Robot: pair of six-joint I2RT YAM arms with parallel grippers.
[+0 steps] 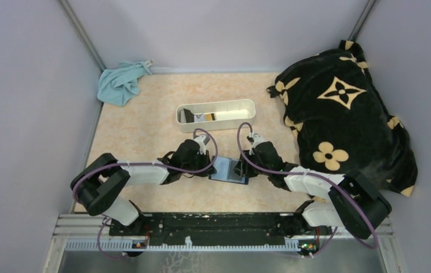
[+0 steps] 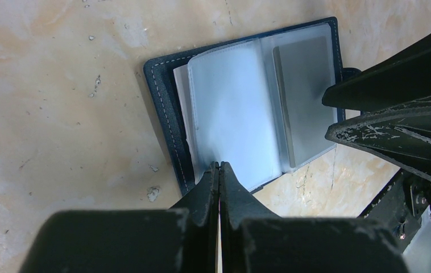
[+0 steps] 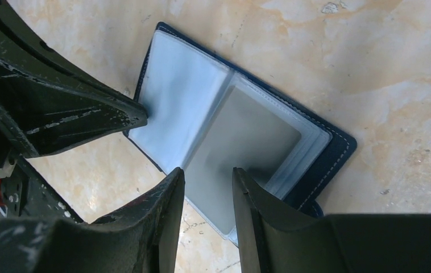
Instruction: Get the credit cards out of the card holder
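The navy card holder point(image 1: 228, 169) lies open on the table between my two grippers. Its clear sleeves point(image 2: 233, 114) are fanned out. A grey credit card point(image 3: 241, 142) sits in the right-hand sleeve and also shows in the left wrist view point(image 2: 304, 102). My left gripper point(image 2: 219, 165) is shut, with its tips resting on the near edge of the left sleeve page. My right gripper point(image 3: 207, 170) is open, with its fingers on either side of the grey card's near end, over the card holder's edge. Other cards point(image 1: 207, 116) lie in the white tray.
A long white tray point(image 1: 241, 104) stands just behind the card holder. A crumpled blue cloth point(image 1: 122, 81) lies at the back left. A black blanket with cream flowers point(image 1: 344, 114) fills the right side. Grey walls close in the table.
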